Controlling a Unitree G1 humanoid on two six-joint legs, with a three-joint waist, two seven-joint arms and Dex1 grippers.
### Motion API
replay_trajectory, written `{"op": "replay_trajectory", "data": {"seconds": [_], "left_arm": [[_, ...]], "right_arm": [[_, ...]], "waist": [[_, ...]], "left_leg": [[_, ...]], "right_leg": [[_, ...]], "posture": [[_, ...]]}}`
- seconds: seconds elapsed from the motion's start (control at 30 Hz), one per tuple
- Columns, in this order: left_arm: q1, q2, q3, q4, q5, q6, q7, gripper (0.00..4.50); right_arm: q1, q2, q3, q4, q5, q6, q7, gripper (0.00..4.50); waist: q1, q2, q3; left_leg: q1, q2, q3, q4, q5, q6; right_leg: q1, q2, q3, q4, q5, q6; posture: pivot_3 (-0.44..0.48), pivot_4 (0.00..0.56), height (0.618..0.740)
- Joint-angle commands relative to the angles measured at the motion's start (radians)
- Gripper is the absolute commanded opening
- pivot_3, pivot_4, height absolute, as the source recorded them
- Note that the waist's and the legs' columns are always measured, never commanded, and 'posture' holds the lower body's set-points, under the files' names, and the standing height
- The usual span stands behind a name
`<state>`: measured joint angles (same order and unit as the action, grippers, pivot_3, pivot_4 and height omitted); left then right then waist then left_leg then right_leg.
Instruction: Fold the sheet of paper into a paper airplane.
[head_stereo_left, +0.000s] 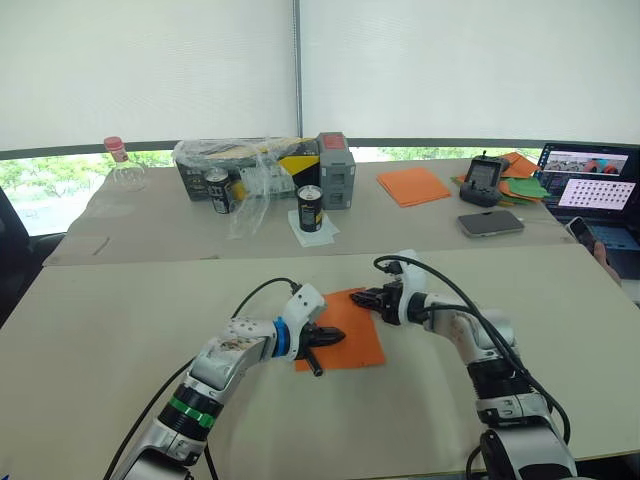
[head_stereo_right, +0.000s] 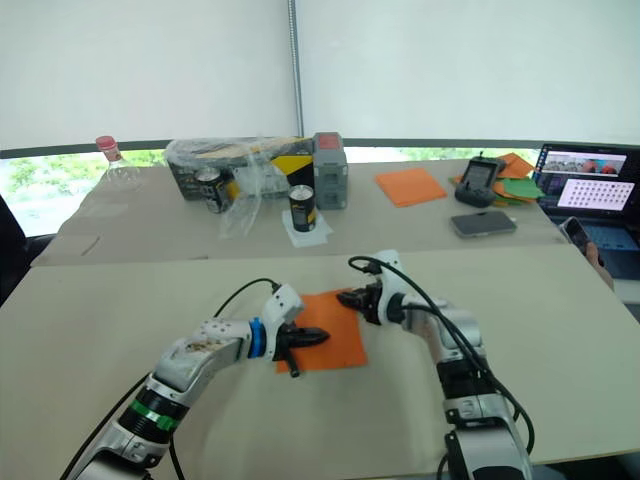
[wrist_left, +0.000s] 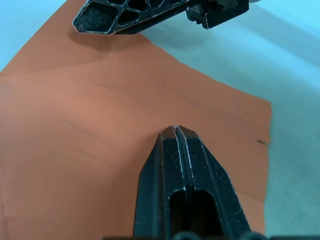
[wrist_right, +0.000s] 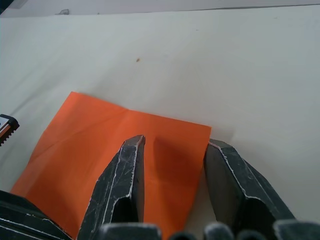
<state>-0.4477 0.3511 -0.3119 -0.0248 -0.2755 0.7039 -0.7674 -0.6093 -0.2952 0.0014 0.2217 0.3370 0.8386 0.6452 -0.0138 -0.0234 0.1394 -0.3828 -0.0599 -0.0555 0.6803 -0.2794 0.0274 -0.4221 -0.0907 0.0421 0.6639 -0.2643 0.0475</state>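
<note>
The sheet of paper (head_stereo_left: 358, 335) is bright orange and lies flat on the near table, with faint creases across it (wrist_right: 95, 140). My left gripper (head_stereo_left: 332, 338) is shut, and its joined tips (wrist_left: 175, 131) rest low over the sheet's left part. My right gripper (head_stereo_left: 358, 297) is open at the sheet's right edge. In the right wrist view one finger (wrist_right: 131, 155) is over the paper and the other (wrist_right: 225, 165) is over bare table just past the sheet's side edge. The two grippers point towards each other, a short gap apart.
The far table holds a stack of orange sheets (head_stereo_left: 413, 185), green papers (head_stereo_left: 525, 188), two cans (head_stereo_left: 311, 208), a plastic-wrapped box (head_stereo_left: 250, 160), a grey case (head_stereo_left: 337, 170), a bottle (head_stereo_left: 122, 165), a phone (head_stereo_left: 490, 223), a controller (head_stereo_left: 483, 180) and a laptop (head_stereo_left: 590, 185).
</note>
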Motion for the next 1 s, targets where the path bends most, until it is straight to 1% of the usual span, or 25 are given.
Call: {"op": "replay_trajectory", "data": {"seconds": [0.03,0.1,0.13,0.3,0.37,0.5,0.6,0.67,0.77,1.0], "left_arm": [[0.012,0.008,0.003,0.030,0.028,0.017,0.028,0.00],[0.013,0.007,0.003,0.029,0.029,0.017,0.030,0.00],[0.013,0.008,0.003,0.029,0.029,0.017,0.030,0.00],[0.014,0.009,0.003,0.032,0.028,0.016,0.031,0.00],[0.009,0.008,0.002,0.040,0.028,0.013,0.030,0.00],[-0.006,0.003,-0.002,0.060,0.031,0.006,0.026,0.00],[-0.013,0.000,-0.003,0.070,0.032,0.001,0.025,0.00],[-0.017,-0.004,-0.004,0.075,0.032,-0.001,0.026,0.00],[-0.017,-0.006,-0.004,0.076,0.031,-0.002,0.026,0.00],[-0.019,-0.010,-0.004,0.078,0.031,-0.002,0.027,0.00]], "right_arm": [[-0.002,-0.005,-0.005,-0.032,0.013,-0.015,0.005,0.82],[0.003,-0.017,-0.004,-0.049,0.004,-0.023,0.002,0.12],[0.006,-0.026,0.001,-0.058,-0.004,-0.030,0.001,0.05],[0.026,-0.057,-0.001,-0.133,-0.001,-0.035,0.001,0.05],[0.041,-0.079,0.028,-0.180,-0.016,-0.045,0.012,0.05],[0.078,-0.101,0.145,-0.292,-0.088,-0.113,0.011,0.05],[0.089,-0.103,0.209,-0.341,-0.134,-0.154,0.003,0.05],[0.096,-0.130,0.298,-0.375,-0.229,-0.214,-0.013,0.05],[0.105,-0.151,0.369,-0.372,-0.332,-0.289,-0.049,0.05],[0.137,-0.211,0.463,-0.333,-0.559,-0.487,-0.132,0.05]], "waist": [[0.000,0.000,0.000],[0.000,0.000,0.000],[0.000,0.000,0.000],[0.000,0.000,0.000],[0.000,0.000,0.000],[0.001,0.000,0.000],[0.000,0.000,0.000],[0.000,0.000,0.000],[0.000,0.000,0.000],[0.001,0.000,0.000]], "left_leg": [[0.000,0.000,0.000,0.000,0.000,0.000],[0.000,0.000,0.000,0.000,0.000,0.000],[0.000,0.000,0.000,0.000,0.000,0.000],[0.000,0.000,0.000,0.000,0.000,0.000],[0.000,0.000,0.000,0.000,0.000,0.000],[0.000,0.000,0.000,0.000,0.000,0.000],[0.000,0.000,0.000,0.000,0.000,0.000],[0.000,0.000,0.000,0.000,0.000,0.000],[0.000,0.000,0.000,0.000,0.000,0.000],[0.001,-0.001,0.000,0.000,0.001,-0.001]], "right_leg": [[0.000,0.000,0.000,0.000,0.000,0.000],[0.000,0.000,0.000,0.000,0.000,0.000],[0.000,0.000,0.000,0.000,0.000,0.000],[0.000,0.000,0.000,0.000,0.000,0.000],[0.000,0.000,0.000,0.000,0.000,0.000],[0.000,0.000,0.000,0.000,0.000,0.000],[0.000,0.000,0.000,0.000,0.000,0.000],[0.000,0.000,0.000,0.000,0.000,0.000],[0.000,0.000,0.000,0.000,0.000,0.000],[0.000,0.000,0.000,0.000,0.000,0.000]], "posture": [[0.000,0.150,0.740],[0.000,0.150,0.740],[0.000,0.150,0.740],[0.000,0.150,0.740],[0.000,0.150,0.740],[0.000,0.150,0.740],[0.000,0.150,0.740],[0.000,0.150,0.740],[0.000,0.150,0.740],[0.000,0.150,0.740]]}}
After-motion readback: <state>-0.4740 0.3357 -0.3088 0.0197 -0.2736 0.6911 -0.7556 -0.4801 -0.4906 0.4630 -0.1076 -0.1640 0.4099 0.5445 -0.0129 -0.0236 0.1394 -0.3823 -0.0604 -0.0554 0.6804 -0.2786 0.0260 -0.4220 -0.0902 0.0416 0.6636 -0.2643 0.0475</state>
